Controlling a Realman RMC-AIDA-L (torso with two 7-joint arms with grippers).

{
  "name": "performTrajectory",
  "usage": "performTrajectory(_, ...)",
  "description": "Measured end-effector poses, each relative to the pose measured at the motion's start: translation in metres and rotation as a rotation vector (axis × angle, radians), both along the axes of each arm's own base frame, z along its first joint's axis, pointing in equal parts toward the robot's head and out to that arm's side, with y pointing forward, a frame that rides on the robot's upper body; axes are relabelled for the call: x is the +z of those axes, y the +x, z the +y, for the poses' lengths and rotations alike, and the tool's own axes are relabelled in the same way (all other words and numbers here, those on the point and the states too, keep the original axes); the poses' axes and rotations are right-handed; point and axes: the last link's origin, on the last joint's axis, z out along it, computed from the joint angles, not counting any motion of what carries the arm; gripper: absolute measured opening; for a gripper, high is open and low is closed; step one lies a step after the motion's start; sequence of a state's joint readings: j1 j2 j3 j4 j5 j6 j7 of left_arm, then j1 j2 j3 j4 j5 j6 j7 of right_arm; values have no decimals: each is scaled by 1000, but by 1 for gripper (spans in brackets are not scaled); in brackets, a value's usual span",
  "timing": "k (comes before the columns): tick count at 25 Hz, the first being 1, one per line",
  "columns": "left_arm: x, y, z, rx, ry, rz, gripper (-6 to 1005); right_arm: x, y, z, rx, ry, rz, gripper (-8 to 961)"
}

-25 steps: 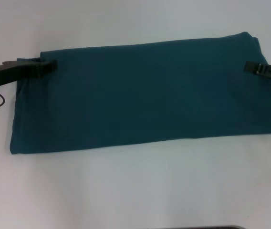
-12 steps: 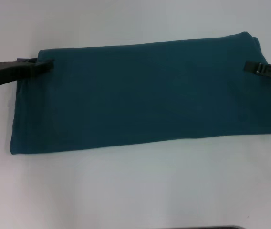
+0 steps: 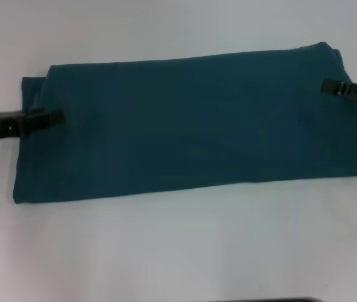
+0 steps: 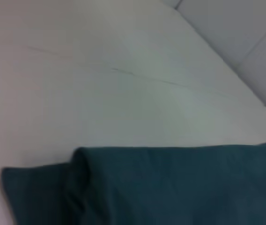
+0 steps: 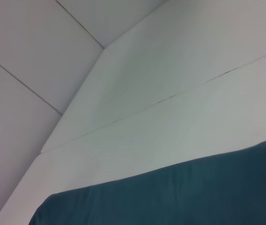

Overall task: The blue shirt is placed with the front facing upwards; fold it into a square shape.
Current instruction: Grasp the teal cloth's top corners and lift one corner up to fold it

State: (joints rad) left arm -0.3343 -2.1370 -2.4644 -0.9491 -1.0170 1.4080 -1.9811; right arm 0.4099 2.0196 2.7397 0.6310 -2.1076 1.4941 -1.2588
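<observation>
Head view: blue shirt (image 3: pixel 191 123) lies folded into a long strip across the white table (image 3: pixel 178 251), centre frame. Left gripper (image 3: pixel 51 117) at 9 o'clock, tips over the strip's left end. Right gripper (image 3: pixel 329 86) at 2 o'clock on the right end. Can't tell how either gripper's set.

Left wrist: shirt (image 4: pixel 170 187) end, lower layer sticking out beneath the fold.

Right wrist: shirt (image 5: pixel 180 197) edge on table (image 5: pixel 170 93).

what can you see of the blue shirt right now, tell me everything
The blue shirt is a dark teal, soft-looking knit, lying flat on the white table, folded into a long band running left to right. No print, collar or sleeves show. An under layer sticks out at its far left corner. The left gripper and right gripper meet its two ends.
</observation>
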Motion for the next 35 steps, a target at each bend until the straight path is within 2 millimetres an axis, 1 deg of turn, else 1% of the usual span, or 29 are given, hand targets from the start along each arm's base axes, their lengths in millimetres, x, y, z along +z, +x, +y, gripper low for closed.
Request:
performTrajectory(4,13,0,-14,-4,-22,-86,526,2,0,1,7,1,-8,714)
performTrajectory(8,22,-2,-22,0,-20,-132,526,1,1,0,13,-3,-20,713)
performTrajectory(11,16,-4,-20,11,-26,-141,527,1,2,1,12,-5,-26,713)
performTrajectory(14,6,-3,-12,19,-25,-128,527,1,2,1,12,-6,-27,713)
performTrajectory(19,-9,-8,0,45,-11,-56,527,-1,1,0,14,-17,-26,711)
performTrajectory(22,-15,-13,6,65,-6,-5,528,-2,1,0,16,-18,-26,711)
performTrajectory(30,-21,-22,11,103,9,59,528,-2,0,0,19,-20,-24,712)
performTrajectory(35,-22,-24,12,108,12,71,529,-2,0,0,19,-20,-24,713)
